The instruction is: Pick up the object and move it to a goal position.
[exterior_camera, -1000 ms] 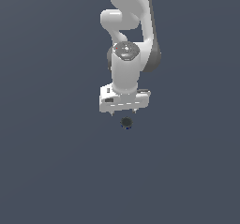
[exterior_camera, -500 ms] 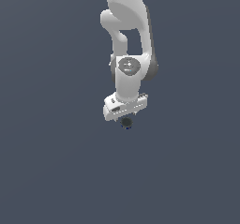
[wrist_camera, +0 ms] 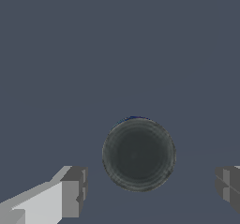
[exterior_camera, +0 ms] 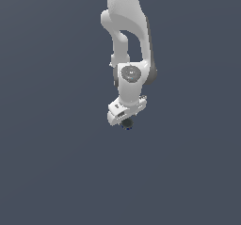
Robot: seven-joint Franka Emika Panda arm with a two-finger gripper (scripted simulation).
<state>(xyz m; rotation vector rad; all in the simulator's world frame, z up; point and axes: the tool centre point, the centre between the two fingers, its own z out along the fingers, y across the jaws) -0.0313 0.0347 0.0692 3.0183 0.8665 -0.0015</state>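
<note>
Directly beneath the gripper (exterior_camera: 126,120) sits the object (wrist_camera: 138,154) — centred between the fingers (wrist_camera: 72,192), jaws apart and clear of it, so closing should catch it squarely.

Dark round object (wrist_camera: 138,154) btwn spread claw (wrist_camera: 152,190) fingers (wrist_camera: 72,192), untouched

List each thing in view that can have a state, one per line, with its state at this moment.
gripper: open, fingers apart on either side of the object, not touching it.
object: dark roundish blob, ungripped, lying between the open fingers; in the exterior view it peeks out just under the gripper.
</note>
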